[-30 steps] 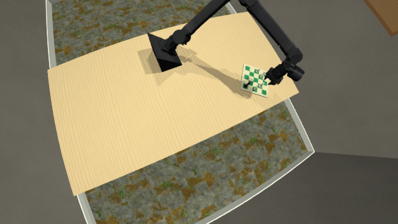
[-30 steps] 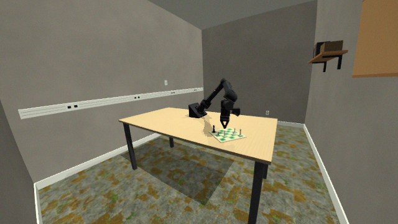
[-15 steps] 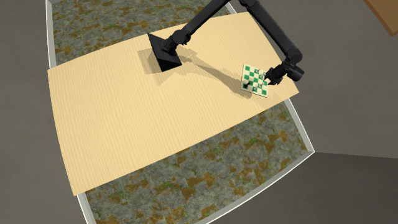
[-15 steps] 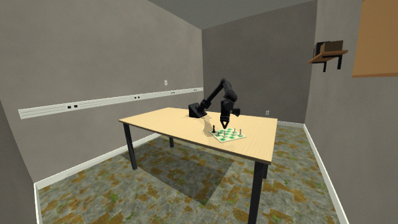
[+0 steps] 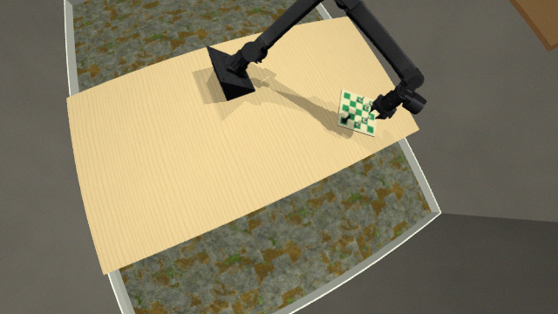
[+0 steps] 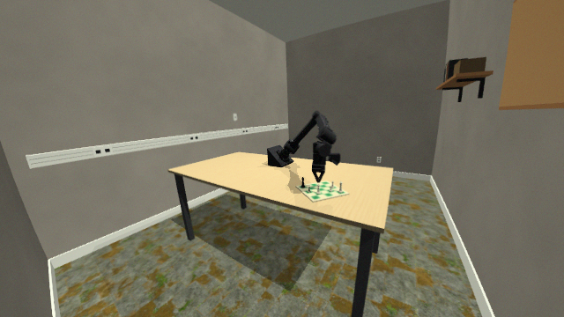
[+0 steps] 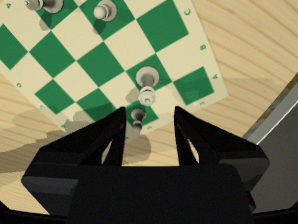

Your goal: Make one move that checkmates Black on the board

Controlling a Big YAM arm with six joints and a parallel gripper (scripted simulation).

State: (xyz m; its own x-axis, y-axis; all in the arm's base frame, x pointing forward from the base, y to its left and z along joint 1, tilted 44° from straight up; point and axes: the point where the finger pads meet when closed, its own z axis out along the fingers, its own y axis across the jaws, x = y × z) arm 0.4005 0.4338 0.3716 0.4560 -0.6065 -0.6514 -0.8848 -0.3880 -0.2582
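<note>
While poised over the chessboard [image 7: 87,50], gripper [image 7: 150,137] partly apart, grasping nothing.

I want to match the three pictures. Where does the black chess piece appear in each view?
Top: the black chess piece stands at the left edge of the green and white board.
Exterior: it is at the board's far left corner, left of the hand.
Wrist: not in the picture.
Shared landmark: the board, seen in all three views.

One board [image 5: 351,104], one black piece [image 5: 345,118], four pale pieces [image 7: 104,11]
</note>
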